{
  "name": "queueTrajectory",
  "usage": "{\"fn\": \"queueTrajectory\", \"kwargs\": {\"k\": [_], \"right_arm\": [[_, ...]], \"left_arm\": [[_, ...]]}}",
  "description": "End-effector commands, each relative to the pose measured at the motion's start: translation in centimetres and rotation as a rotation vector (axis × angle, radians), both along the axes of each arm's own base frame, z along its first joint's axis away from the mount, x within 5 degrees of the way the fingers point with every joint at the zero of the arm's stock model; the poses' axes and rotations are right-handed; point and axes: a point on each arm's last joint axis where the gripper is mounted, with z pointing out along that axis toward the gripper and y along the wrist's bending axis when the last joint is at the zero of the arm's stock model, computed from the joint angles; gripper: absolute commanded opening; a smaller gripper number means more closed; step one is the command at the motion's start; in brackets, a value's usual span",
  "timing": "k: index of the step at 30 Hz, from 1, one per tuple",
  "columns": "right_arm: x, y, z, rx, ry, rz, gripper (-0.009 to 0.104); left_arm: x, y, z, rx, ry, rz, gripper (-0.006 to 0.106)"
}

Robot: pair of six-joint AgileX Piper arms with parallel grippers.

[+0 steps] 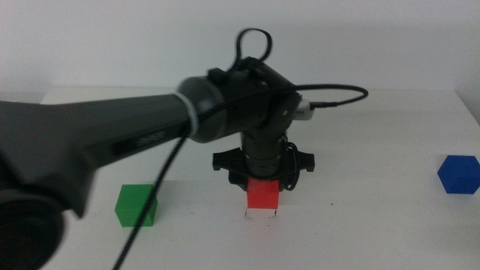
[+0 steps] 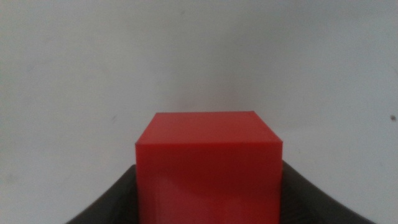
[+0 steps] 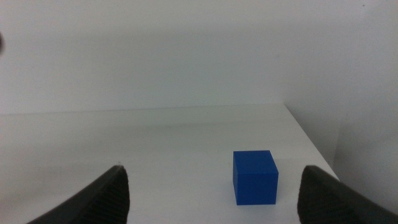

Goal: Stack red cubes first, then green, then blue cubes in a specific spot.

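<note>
My left gripper (image 1: 264,184) comes in from the left and is shut on the red cube (image 1: 264,193), its dark jaws pressing both side faces of the red cube (image 2: 208,174). The cube hangs at or just above the table, right behind the spot (image 1: 261,216) with its two tiny black ticks. I cannot tell whether it touches the table. The green cube (image 1: 136,205) sits on the table to the left. The blue cube (image 1: 458,174) sits far right. My right gripper (image 3: 211,196) is open, out of the middle view, facing the blue cube (image 3: 255,177) from a distance.
The left arm's thick dark link and its cable (image 1: 150,187) cross the left half of the middle view, passing close to the green cube. The white table's right edge (image 3: 314,143) runs near the blue cube. A white wall stands behind the table.
</note>
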Motion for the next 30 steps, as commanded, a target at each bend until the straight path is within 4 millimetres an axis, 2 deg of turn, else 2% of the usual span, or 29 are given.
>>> {"fn": "queueTrajectory", "kwargs": {"k": [1,6,12,16,20,21,24,27,30], "right_arm": [[0.0,0.0,0.0,-0.010,-0.007,-0.002,0.093],[0.0,0.0,0.0,-0.010,-0.007,-0.002,0.093],[0.0,0.0,0.0,-0.010,-0.007,-0.002,0.093],[0.0,0.0,0.0,-0.010,-0.007,-0.002,0.093],[0.0,0.0,0.0,-0.010,-0.007,-0.002,0.093],[0.0,0.0,0.0,-0.010,-0.007,-0.002,0.093],[0.0,0.0,0.0,-0.010,-0.007,-0.002,0.093],[0.0,0.0,0.0,-0.010,-0.007,-0.002,0.093],[0.0,0.0,0.0,-0.010,-0.007,-0.002,0.093]], "left_arm": [[0.8,-0.3,-0.6,0.011,0.008,-0.009,0.018],[1.8,0.0,-2.2,0.002,0.038,-0.002,0.018],[2.2,0.1,-3.4,-0.041,0.099,-0.013,0.018],[2.2,0.1,-3.8,-0.029,0.116,-0.011,0.024],[2.2,0.1,-4.0,-0.026,0.115,-0.012,0.042],[2.4,0.2,-3.9,-0.018,0.092,-0.021,0.070],[2.3,0.4,-3.7,-0.001,0.097,-0.043,0.094],[1.8,0.7,-1.5,-0.017,0.099,-0.056,0.094],[1.0,1.8,2.2,-0.032,0.079,-0.056,0.094]]}}
